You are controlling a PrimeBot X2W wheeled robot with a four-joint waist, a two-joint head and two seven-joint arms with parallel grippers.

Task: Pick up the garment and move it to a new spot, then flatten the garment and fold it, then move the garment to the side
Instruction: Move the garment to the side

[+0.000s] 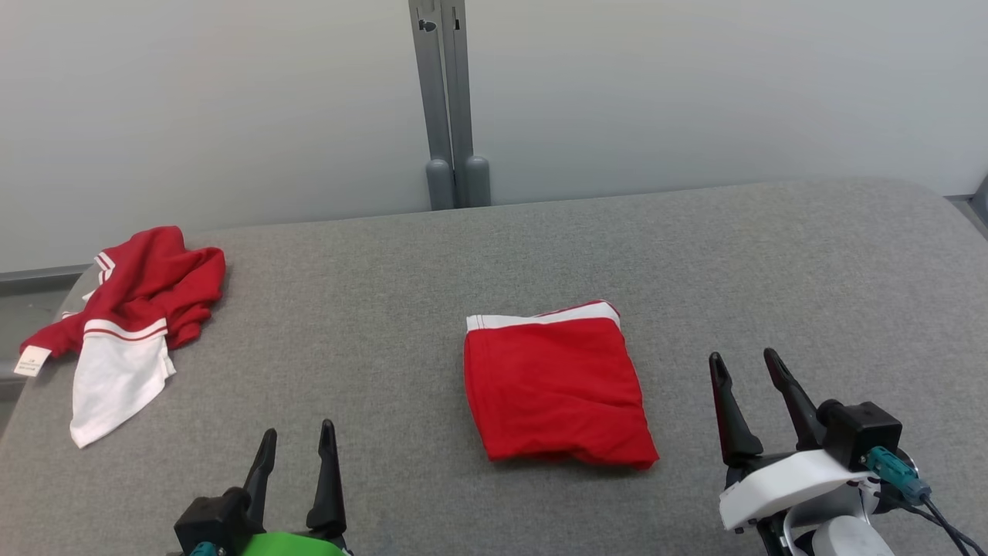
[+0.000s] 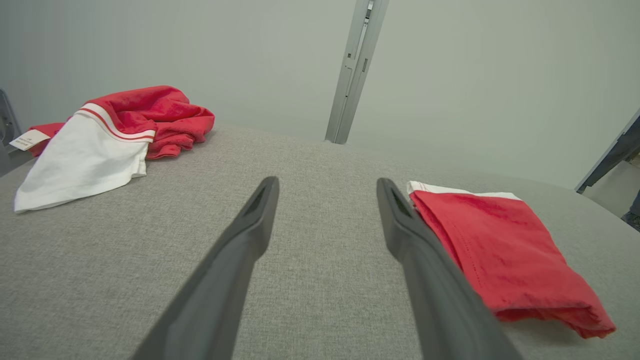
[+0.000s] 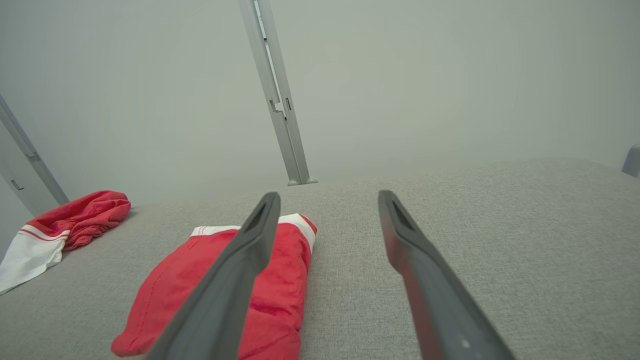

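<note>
Folded red garment (image 2: 505,250) beside parted jaws; crumpled garment (image 2: 125,125) well apart

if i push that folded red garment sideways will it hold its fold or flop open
Likely floppy: the folded red garment is thin cloth in loose layers with a rumpled near edge, so a one-corner lift would probably unfold it. Pushed, it may bunch rather than glide, as the grey table cover looks woven and grippy.

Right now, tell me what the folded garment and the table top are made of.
The folded garment looks like soft matte cloth, perhaps cotton: it creases and shows a stitched hem. The table top looks covered in matte woven fabric: the weave shows.
</note>
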